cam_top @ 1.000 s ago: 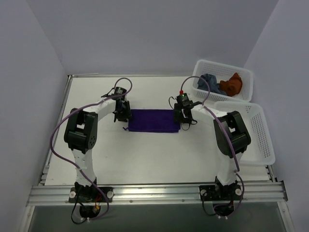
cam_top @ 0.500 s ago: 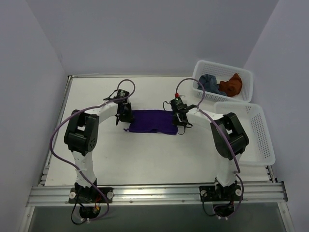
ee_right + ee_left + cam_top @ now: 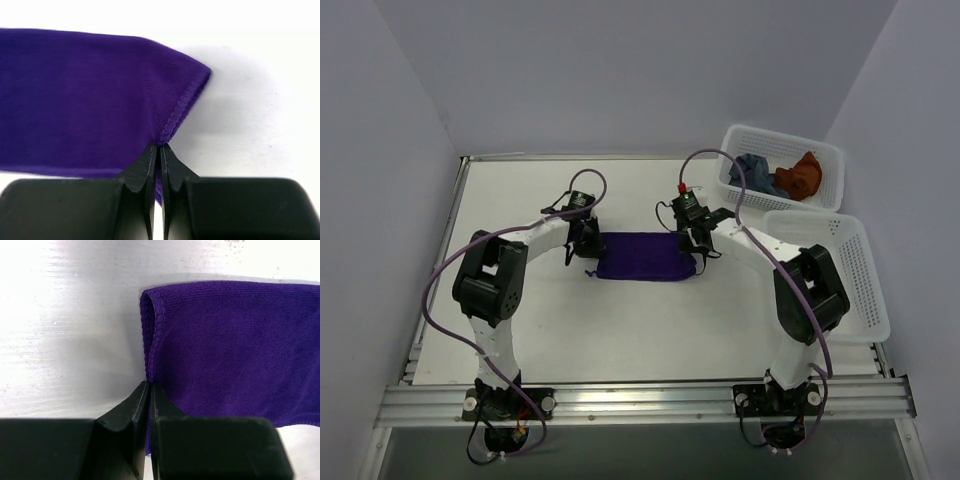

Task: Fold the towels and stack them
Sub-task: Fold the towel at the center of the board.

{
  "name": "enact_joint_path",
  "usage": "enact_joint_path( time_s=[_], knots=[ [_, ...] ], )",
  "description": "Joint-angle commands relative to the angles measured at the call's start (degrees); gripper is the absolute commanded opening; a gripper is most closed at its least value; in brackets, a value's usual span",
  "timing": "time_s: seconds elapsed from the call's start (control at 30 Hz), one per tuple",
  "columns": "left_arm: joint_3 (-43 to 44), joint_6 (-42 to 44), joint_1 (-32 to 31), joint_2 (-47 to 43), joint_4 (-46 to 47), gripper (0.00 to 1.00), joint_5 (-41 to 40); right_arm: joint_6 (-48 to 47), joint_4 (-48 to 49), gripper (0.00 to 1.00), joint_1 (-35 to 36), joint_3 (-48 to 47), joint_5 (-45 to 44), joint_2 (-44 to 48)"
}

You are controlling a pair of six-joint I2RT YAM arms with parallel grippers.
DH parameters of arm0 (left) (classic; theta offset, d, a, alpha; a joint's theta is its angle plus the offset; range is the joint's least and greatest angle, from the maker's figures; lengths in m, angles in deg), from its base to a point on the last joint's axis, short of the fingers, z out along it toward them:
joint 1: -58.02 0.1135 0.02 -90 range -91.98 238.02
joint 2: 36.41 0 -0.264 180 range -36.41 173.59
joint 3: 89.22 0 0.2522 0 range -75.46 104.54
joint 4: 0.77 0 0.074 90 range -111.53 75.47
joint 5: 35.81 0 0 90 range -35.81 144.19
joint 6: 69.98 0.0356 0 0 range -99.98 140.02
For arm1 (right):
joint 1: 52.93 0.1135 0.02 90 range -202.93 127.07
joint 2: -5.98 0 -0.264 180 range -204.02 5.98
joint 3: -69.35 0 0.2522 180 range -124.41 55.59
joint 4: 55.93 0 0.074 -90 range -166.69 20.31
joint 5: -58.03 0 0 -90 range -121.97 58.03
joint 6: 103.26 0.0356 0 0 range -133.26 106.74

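Note:
The deep purple towel [image 3: 642,256] lies mid-table, part folded, held at both ends. My left gripper [image 3: 586,240] is shut on its left edge [image 3: 148,365]; the cloth curls up beside the jaws in the left wrist view. My right gripper [image 3: 699,243] is shut on its right corner [image 3: 172,120], the hem pinched between the jaws. The slate blue-grey towel [image 3: 752,170] and the rust orange-brown towel [image 3: 801,174] lie crumpled in the far white basket [image 3: 825,150].
A second white basket [image 3: 865,275] stands empty at the right edge of the table, just right of my right arm. Grey walls close in the back and sides.
Both grippers still hold the purple towel's edges. The towel now looks narrower and sits slightly farther right.

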Motion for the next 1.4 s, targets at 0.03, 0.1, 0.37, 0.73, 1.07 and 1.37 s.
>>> enact_joint_path(
  time_s=[0.03,0.1,0.37,0.73,1.07,1.37],
  knots=[
    [-1.11,-1.69,-0.91,-1.93,0.11,0.02,1.09,-2.26,-3.18,0.0,3.62,-7.1,2.65,-0.54],
    [-1.29,-2.04,-0.91,-2.11,0.37,0.02,1.17,-2.61,-3.27,0.0,5.02,-9.05,4.58,-1.33],
    [-3.05,-3.09,-0.74,-2.9,1.69,0.02,1.26,-2.53,-2.57,0.0,9.68,-18.36,11.0,-8.09],
    [-4.72,-4.85,-0.65,-3.6,3.62,0.02,2.93,-0.15,-0.98,0.0,12.67,-27.94,15.13,-17.76],
    [-5.25,-5.29,-0.48,-4.39,3.89,0.02,2.49,2.22,-0.37,0.0,13.46,-31.03,18.47,-21.9],
    [-3.49,-5.56,1.1,-5.27,1.18,0.02,1.7,3.63,-1.78,0.04,13.91,-34.54,20.32,-26.82]
  ],
)
